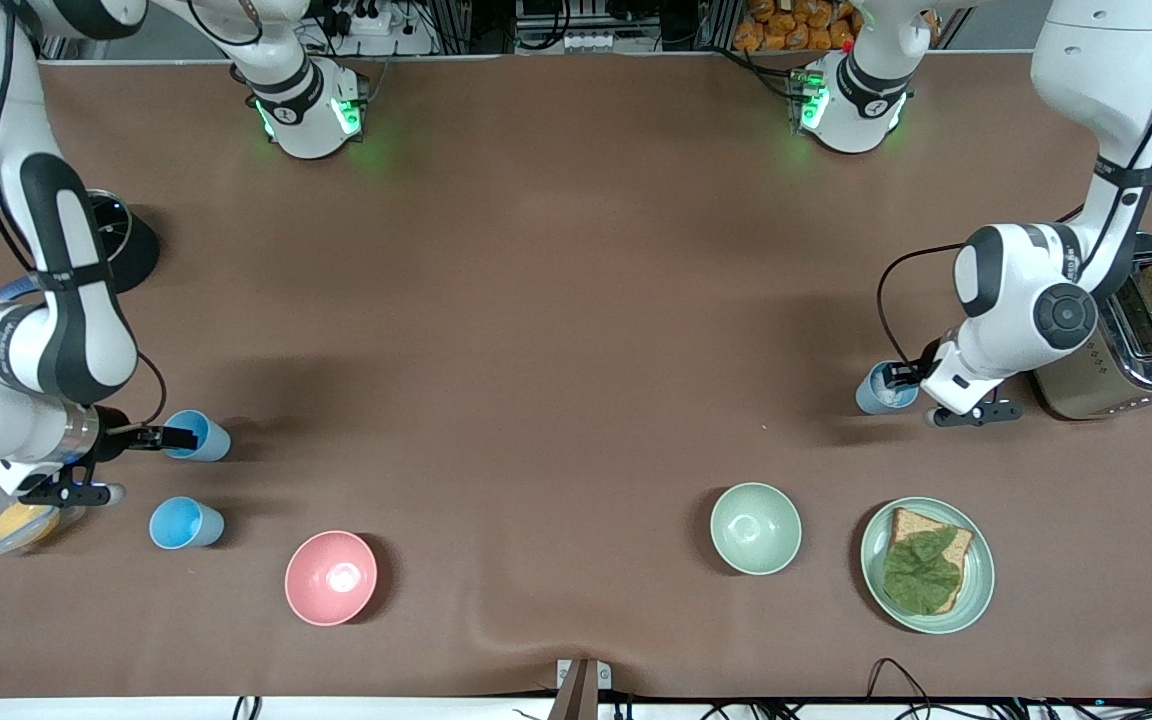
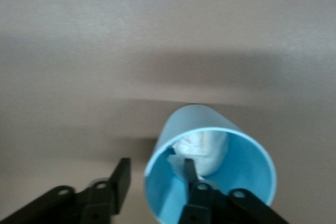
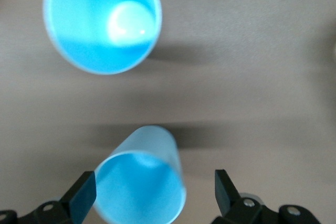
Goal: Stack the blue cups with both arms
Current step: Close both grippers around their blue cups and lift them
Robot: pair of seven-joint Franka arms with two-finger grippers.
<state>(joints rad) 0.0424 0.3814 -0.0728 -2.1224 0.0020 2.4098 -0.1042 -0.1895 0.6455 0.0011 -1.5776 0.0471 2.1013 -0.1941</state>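
While the front view hides it, left hand (image 2: 157, 182) straddles grey-blue cup (image 2: 210, 166) wall, right hand (image 3: 155, 192) open around sky-blue cup (image 3: 142, 182).

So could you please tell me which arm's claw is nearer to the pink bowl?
Right. The right claw is at a blue cup near the pink bowl; the left claw is at the grey-blue cup beside the toaster.

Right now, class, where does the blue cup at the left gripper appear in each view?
Front view: blue cup beside the toaster, left gripper straddling its rim.
Left wrist view: close up, one finger inside it.
Right wrist view: not in it; right gripper is open around another cup.
Shared landmark: the left gripper.
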